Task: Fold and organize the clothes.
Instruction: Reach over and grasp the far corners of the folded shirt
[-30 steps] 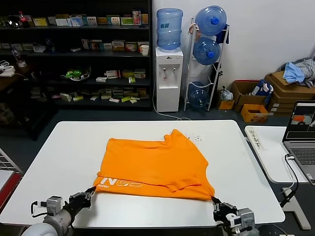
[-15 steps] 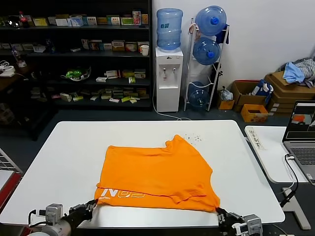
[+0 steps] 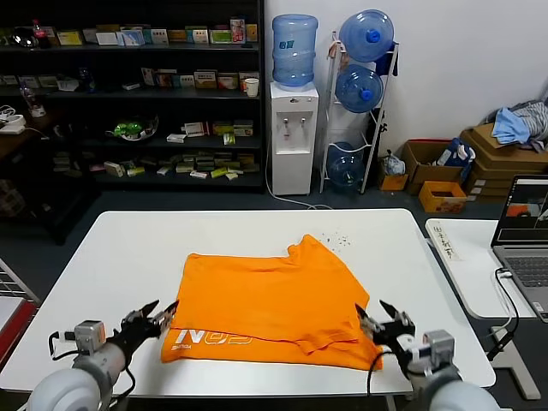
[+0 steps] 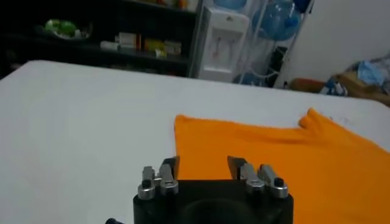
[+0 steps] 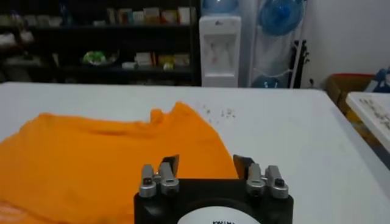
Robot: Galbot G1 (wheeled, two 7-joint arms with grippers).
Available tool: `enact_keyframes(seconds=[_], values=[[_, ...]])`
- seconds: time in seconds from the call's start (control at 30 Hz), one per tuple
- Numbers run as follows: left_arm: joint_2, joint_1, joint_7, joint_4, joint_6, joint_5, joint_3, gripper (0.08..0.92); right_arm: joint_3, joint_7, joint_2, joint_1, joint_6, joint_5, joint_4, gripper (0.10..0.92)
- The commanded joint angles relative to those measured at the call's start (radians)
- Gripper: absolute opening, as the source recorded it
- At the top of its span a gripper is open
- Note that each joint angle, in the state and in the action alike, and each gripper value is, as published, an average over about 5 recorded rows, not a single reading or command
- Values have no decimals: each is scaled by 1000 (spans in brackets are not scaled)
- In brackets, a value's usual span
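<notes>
The orange T-shirt (image 3: 270, 300) lies folded on the white table (image 3: 120, 257), its white lettering (image 3: 208, 339) facing up along the near edge. My left gripper (image 3: 159, 318) is positioned at the shirt's near left corner; its fingers (image 4: 170, 165) are spread apart and hold nothing. My right gripper (image 3: 383, 322) is positioned at the near right corner, its fingers (image 5: 242, 162) likewise parted and holding nothing. In both wrist views, the fabric lies just beyond the fingertips.
</notes>
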Motion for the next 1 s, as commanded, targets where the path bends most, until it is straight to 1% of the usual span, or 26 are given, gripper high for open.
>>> enact_keyframes(seconds=[0.03, 0.13, 0.2, 0.33, 0.47, 0.7, 1.0], values=[[-198, -412, 95, 285, -43, 97, 150, 694, -214, -15, 172, 524, 17, 8, -320, 783], [-211, -496, 101, 376, -29, 75, 209, 774, -300, 13, 243, 670, -28, 60, -454, 817], [-214, -538, 111, 431, -16, 57, 242, 807, -345, 26, 289, 728, -63, 90, -538, 821], [-233, -594, 151, 535, -4, 50, 285, 822, -395, 21, 374, 791, -109, 104, -693, 822], [-265, -637, 176, 621, -1, 53, 305, 823, -406, -21, 430, 820, -119, 68, -806, 823], [-296, -660, 194, 683, 2, 77, 344, 823, -402, -95, 465, 827, -112, -1, -916, 823], [-317, -672, 197, 702, 6, 94, 369, 823, -389, -131, 476, 813, -105, -32, -972, 823]])
